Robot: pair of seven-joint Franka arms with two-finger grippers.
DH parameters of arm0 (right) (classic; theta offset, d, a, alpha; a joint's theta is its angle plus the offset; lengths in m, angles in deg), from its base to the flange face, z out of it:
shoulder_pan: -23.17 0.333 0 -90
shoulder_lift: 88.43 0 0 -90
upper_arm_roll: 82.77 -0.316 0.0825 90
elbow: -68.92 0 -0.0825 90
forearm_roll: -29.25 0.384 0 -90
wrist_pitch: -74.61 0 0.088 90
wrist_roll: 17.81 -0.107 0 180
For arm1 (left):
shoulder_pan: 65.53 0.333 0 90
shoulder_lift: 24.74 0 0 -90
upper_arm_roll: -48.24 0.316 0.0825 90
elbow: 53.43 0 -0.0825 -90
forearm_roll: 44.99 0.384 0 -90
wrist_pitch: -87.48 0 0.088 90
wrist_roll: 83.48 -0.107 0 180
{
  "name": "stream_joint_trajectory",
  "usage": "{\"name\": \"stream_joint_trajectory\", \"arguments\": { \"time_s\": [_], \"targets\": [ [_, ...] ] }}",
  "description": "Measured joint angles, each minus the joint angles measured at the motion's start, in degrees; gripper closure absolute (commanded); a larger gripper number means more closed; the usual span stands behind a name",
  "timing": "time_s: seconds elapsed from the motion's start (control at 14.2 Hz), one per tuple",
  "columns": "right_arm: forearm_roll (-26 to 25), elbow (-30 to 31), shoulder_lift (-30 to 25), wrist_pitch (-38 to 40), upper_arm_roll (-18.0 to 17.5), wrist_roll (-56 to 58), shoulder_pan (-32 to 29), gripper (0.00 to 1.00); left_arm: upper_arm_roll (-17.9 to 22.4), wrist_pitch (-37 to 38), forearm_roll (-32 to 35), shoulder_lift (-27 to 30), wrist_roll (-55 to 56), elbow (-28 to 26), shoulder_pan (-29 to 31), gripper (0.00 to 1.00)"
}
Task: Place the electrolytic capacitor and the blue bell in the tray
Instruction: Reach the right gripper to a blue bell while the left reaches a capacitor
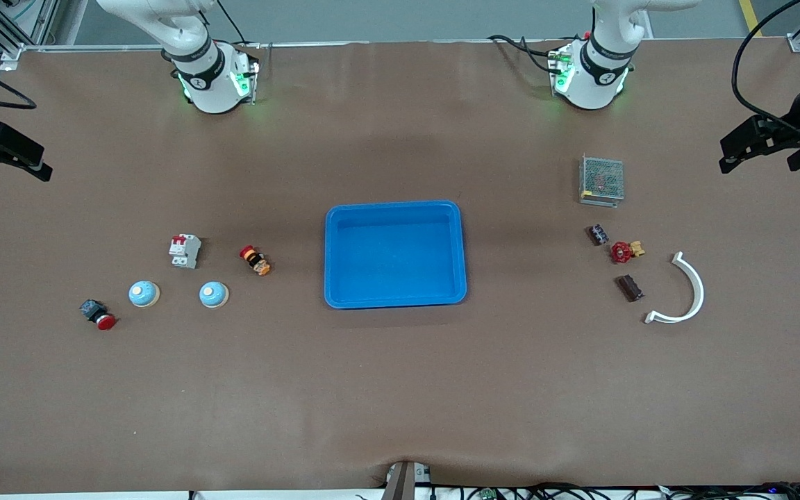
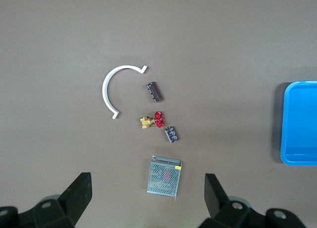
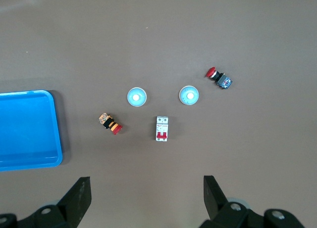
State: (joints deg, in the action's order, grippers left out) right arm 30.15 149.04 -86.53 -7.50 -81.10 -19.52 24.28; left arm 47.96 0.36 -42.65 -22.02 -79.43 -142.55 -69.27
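- Tray [image 1: 395, 212], bright blue and with nothing in it, sits at the middle of the brown surface [image 1: 400, 389].
- Two blue bells lie toward the right arm's end: one bell [image 1: 213, 294] closer to the tray, a second bell [image 1: 144, 293] beside it and farther from the tray.
- White breaker switch [image 1: 185, 251] with red levers stands farther from the front camera than the bells; a red-and-orange button [image 1: 255, 260] lies between it and the tray.
- Red-capped push button [image 1: 98, 314] lies closest to the right arm's end of the row.
- Two dark capacitors lie toward the left arm's end: one capacitor [image 1: 598, 235] near a red-and-gold valve [image 1: 626, 251], the other capacitor [image 1: 629, 288] nearer the front camera.
- Metal mesh box [image 1: 601, 180] sits farther from the front camera than these; a white curved bracket [image 1: 683, 292] lies beside them.
- Left claw [image 2: 148, 198] hangs high over the mesh box, fingers spread wide, holding nothing.
- Right claw [image 3: 147, 198] hangs high over bare surface close to the breaker switch, fingers spread wide, holding nothing.
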Motion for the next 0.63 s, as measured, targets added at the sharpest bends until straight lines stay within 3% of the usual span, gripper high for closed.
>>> {"name": "stream_joint_trajectory", "arguments": {
  "time_s": [0.42, 0.63],
  "targets": [
    [0.0, 1.6, 0.1, -0.6, 0.0, 0.0, 0.0, 0.0, 0.0, 0.0, 0.0, 0.0, 0.0, 0.0, 0.0, 0.0],
    [0.0, 9.1, -0.2, -8.1, 0.1, -0.1, -0.4, 0.0, 0.0, 0.0, 0.0, 0.0, 0.0, 0.0, 0.0, 0.0]
  ]
}}
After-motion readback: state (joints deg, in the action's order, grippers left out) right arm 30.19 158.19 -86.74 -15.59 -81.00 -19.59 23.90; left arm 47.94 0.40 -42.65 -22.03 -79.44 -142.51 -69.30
